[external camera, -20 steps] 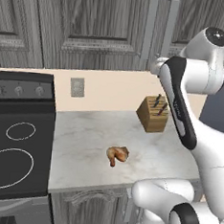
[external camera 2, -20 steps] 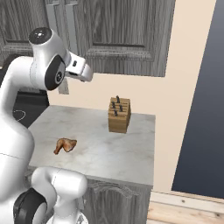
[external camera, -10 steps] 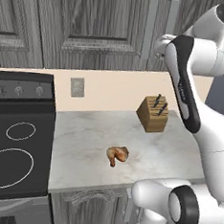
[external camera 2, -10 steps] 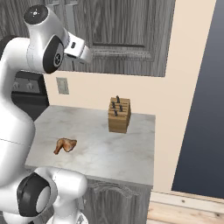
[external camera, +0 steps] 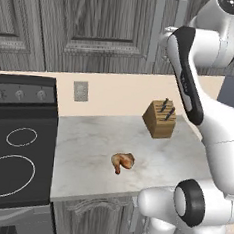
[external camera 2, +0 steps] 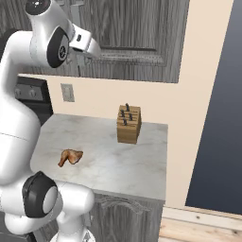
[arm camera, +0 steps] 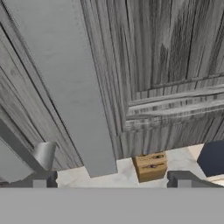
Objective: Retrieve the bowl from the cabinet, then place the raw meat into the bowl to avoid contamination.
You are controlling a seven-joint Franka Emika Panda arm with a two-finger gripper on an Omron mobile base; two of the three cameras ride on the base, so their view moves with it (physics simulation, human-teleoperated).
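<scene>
Grey wood-grain cabinet (external camera: 97, 27) doors are shut, bowl presumably inside, unseen; raw meat (external camera: 122, 161) lies near the worktop (external camera: 86, 141) front edge, knife block (external camera: 160, 119) toward the back right. Gripper (arm camera: 111, 177), jaws fully spread and empty, faces the bar handle (arm camera: 65, 83); best to centre it between the fingertips before closing.

The arm has been raised and swung toward the cabinet (external camera: 97, 27) over the last second. The gripper (arm camera: 111, 177) has been brought close against the door, beside its long bar handle (arm camera: 70, 83).
</scene>
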